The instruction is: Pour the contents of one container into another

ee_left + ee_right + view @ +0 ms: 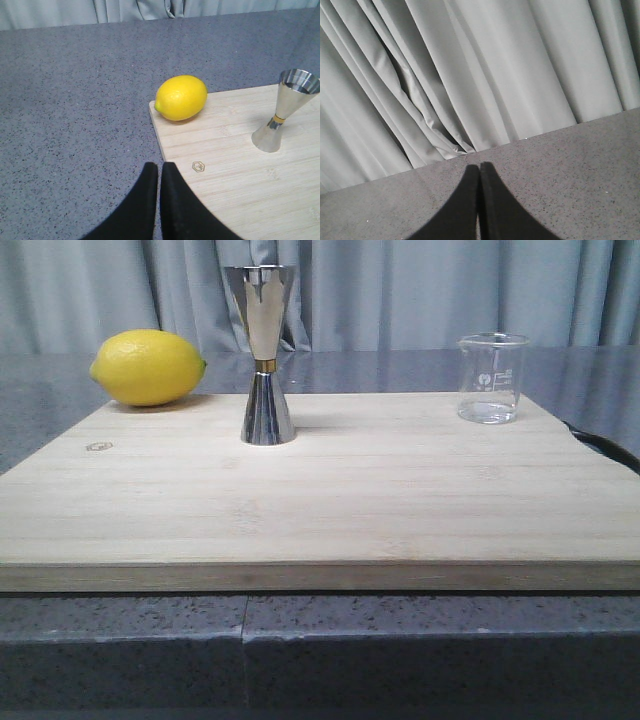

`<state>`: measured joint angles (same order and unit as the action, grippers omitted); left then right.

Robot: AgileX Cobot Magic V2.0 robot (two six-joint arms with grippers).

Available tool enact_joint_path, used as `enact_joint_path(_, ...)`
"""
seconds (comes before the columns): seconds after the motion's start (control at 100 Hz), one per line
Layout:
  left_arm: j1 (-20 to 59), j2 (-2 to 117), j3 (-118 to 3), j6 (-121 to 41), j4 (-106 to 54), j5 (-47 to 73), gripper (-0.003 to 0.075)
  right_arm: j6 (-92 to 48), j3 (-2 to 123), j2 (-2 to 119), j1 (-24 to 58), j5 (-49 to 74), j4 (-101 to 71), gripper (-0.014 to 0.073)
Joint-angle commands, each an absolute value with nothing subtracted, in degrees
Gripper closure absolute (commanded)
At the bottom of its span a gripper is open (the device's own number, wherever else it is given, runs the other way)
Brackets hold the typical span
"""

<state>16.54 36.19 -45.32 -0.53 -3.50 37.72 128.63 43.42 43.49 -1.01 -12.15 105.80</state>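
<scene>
Beaker [491, 378] stands upright at the board's [320, 510] far right corner — jigger [265, 355] mid-far edge. Both grippers — left [159, 170], right [479, 172] — are closed, empty.

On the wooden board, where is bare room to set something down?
The whole front half of the board is bare. At the back there is room between jigger and beaker. The gap between lemon and jigger is narrower.

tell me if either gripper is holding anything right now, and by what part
Nothing is held. The left gripper and right gripper both have their jaws shut on nothing; the beaker and jigger stand untouched on the board.
</scene>
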Motion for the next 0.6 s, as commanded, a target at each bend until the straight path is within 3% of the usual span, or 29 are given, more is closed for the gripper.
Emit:
enact_joint_path(0.0, 16.82, 36.19, -46.82, 0.00, -3.69, 33.18, 0.0739, 128.42, 44.89, 43.34, -1.29, -9.77, 107.52, 0.0665)
enact_joint_path(0.33, 16.62, 35.25, -45.42, 0.00, -3.56, 31.78, 0.0739, 128.42, 44.89, 43.34, -1.29, -9.77, 107.52, 0.0665)
enact_joint_path(0.59, 8.38, 21.17, -29.35, -0.84, -2.41, 15.48, 0.0739, 128.42, 44.89, 43.34, -1.29, -9.75, 107.52, 0.0665)
